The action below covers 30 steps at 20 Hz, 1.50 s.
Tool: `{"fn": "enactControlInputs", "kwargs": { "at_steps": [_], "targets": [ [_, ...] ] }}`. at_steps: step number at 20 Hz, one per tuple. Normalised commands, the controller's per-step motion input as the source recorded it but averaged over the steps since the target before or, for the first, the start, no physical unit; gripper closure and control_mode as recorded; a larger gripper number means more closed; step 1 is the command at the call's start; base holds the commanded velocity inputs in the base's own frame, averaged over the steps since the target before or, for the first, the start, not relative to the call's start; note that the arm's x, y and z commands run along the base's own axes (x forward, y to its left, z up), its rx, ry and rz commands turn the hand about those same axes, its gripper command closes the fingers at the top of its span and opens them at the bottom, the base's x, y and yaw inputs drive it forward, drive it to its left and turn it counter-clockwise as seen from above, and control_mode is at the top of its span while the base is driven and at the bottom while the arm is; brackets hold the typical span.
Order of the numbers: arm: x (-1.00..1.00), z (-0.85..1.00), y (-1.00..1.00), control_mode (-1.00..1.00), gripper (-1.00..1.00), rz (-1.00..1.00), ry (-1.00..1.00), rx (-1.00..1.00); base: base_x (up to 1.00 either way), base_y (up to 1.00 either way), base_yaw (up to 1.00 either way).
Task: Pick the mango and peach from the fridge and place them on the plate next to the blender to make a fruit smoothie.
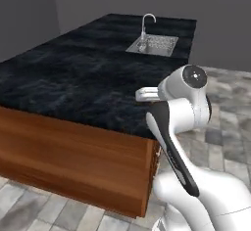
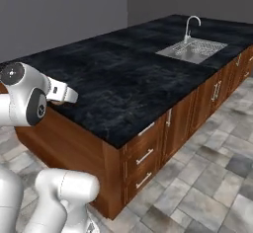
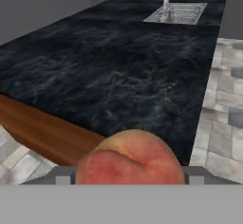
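Reddish-pink and rounded, the peach (image 3: 130, 159) sits clamped in the two-finger gripper (image 3: 130, 176), right at its tips. Ahead of the gripper stretches a black marbled stone counter (image 3: 118, 61), a steel sink (image 3: 176, 13) at its far end. Carry it level (grip steady) while seeking the plate.

Peach (image 3: 130, 159): reddish-pink blending to yellow-orange at 12 o'clock. Counter (image 1: 73, 73): black marbled top with faint grey veining, reddish-brown wood sides. Sink (image 2: 192, 49): silver, at 1 o'clock. Floor (image 2: 207, 177): mottled grey tiles. Walls: plain grey.
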Motion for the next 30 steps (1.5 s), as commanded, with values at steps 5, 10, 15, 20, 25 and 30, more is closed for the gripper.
{"fn": "enactControlInputs", "kwargs": {
  "at_steps": [5, 10, 15, 20, 25, 30],
  "targets": [
    [0.00, 0.00, 0.00, 1.00, 1.00, 0.00, 0.00, 0.00, 0.24, -0.05, -0.70],
    [0.00, 0.00, 0.00, 1.00, 1.00, 0.00, 0.00, 0.00, 0.21, 0.00, -0.74],
    [0.00, 0.00, 0.00, 1.00, 1.00, 0.00, 0.00, 0.00, 0.26, -0.06, -0.70],
    [0.00, 0.00, 0.00, 1.00, 1.00, 0.00, 0.00, 0.00, 0.35, -0.04, -0.65],
    [0.00, 0.00, 0.00, 1.00, 1.00, 0.00, 0.00, 0.00, 0.76, 0.12, -0.53],
    [0.00, 0.00, 0.00, 1.00, 1.00, 0.00, 0.00, 0.00, 1.00, 0.25, -0.29]
  ]
}}
